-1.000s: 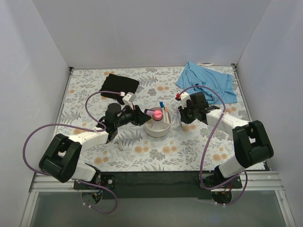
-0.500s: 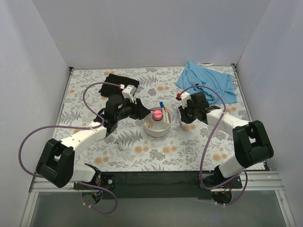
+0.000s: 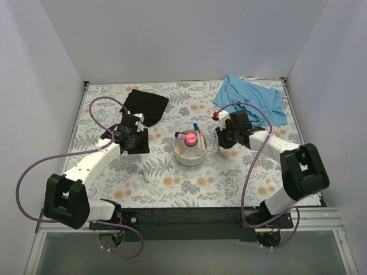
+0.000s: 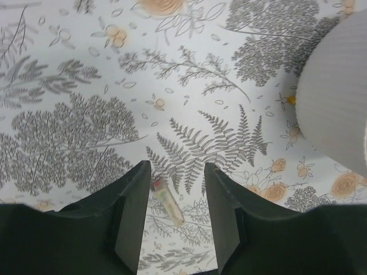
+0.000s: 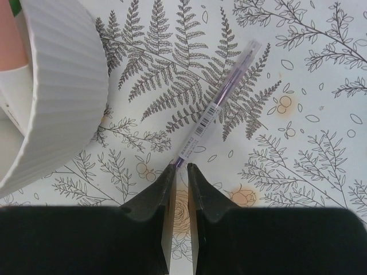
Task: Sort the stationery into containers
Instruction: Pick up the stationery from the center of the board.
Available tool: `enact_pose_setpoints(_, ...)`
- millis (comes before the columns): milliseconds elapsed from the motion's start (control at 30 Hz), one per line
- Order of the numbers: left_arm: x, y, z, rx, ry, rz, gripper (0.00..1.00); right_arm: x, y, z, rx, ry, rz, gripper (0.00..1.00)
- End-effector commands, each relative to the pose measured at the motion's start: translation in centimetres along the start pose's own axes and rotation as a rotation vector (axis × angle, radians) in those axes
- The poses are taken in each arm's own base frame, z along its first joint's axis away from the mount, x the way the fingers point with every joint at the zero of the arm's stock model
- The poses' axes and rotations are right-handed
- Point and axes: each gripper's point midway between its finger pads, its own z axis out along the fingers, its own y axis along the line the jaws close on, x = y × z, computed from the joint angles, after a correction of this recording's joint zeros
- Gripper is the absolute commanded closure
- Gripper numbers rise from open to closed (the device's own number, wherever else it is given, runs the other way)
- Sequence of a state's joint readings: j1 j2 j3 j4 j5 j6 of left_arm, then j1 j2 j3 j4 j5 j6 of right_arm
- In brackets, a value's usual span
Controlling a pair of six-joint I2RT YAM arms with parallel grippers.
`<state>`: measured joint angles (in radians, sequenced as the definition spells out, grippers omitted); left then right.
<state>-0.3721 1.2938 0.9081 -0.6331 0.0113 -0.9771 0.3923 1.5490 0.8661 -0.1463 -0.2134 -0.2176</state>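
Observation:
The white round bowl (image 3: 191, 153) stands mid-table and holds a pink tube (image 3: 184, 137), a pink-capped bottle (image 3: 191, 141) and coloured-cap pens (image 3: 196, 128). My left gripper (image 3: 139, 144) is open and empty, left of the bowl and apart from it. In the left wrist view the open gripper (image 4: 175, 166) frames a small tan piece (image 4: 168, 200) lying on the table, with the bowl (image 4: 338, 97) at the right. My right gripper (image 3: 221, 141) is just right of the bowl. In the right wrist view its jaws (image 5: 179, 166) are shut to a narrow slit, tips at the near end of a purple pen (image 5: 221, 103) lying flat; the bowl (image 5: 63, 97) is at the left.
A flat black pouch (image 3: 145, 105) lies at the back left. A blue cloth (image 3: 252, 103) lies at the back right. The tan piece (image 3: 145, 173) lies on the floral table cover (image 3: 189, 189) in front of my left gripper. White walls surround the table.
My left gripper has let go of the pink tube at the bowl and drawn back to the left, open. The right arm has not moved.

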Motion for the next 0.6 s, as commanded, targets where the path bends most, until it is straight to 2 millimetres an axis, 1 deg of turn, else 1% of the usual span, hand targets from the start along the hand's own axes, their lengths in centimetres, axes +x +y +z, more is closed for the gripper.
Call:
enact_pose_setpoints(0, 1.7, 1.5, -1.3, -0.025, 0.122, -0.238, 0.56, -3.3, -0.5, 0.1, -0.005, -0.072, -0.016, 0.78)
enact_pose_setpoints(33, 2.1, 2.0, -1.2, -0.028, 0.146, -0.294, 0.55, -3.3, -0.5, 0.1, -0.010, -0.069, -0.017, 0.78)
enact_pose_setpoints(67, 2.9, 2.3, -0.9, -0.042, 0.177, -0.308, 0.55, -3.3, -0.4, 0.2, -0.014, -0.067, -0.015, 0.78)
enact_pose_setpoints(100, 4.6, 2.4, -0.5, -0.056, 0.232, -0.347, 0.55, -3.3, -0.4, 0.3, -0.017, -0.066, -0.015, 0.78)
enact_pose_setpoints(133, 5.3, 2.6, -0.3, -0.059, 0.256, -0.366, 0.56, -3.1, -0.4, 0.3, -0.015, -0.063, -0.013, 0.78)
enact_pose_setpoints(167, 6.0, 2.3, -0.2, -0.042, 0.285, -0.375, 0.56, -3.1, -0.5, 0.3, -0.014, -0.061, -0.014, 0.78)
enact_pose_setpoints(200, 7.8, 2.5, 0.3, -0.056, 0.336, -0.389, 0.56, -2.8, -0.4, 0.3, -0.015, -0.055, -0.009, 0.78)
enact_pose_setpoints(300, 10.2, 2.8, 0.6, -0.073, 0.394, -0.427, 0.56, -2.1, 0.0, 0.3, -0.027, -0.044, 0.007, 0.78)
enact_pose_setpoints(333, 10.7, 2.8, 0.7, -0.069, 0.406, -0.426, 0.56, -1.6, 0.2, 0.4, -0.035, -0.036, 0.013, 0.78)
enact_pose_setpoints(400, 10.4, 2.3, 0.7, -0.048, 0.400, -0.423, 0.56, -1.2, 0.4, 0.3, -0.042, -0.036, 0.016, 0.78)
enact_pose_setpoints(467, 10.8, 2.1, 0.8, -0.043, 0.409, -0.416, 0.56, -0.5, 0.8, 0.4, -0.053, -0.028, 0.028, 0.78)
enact_pose_setpoints(567, 11.0, 1.7, 0.9, -0.025, 0.416, -0.411, 0.56, -0.2, 0.9, 0.2, -0.056, -0.030, 0.029, 0.77)
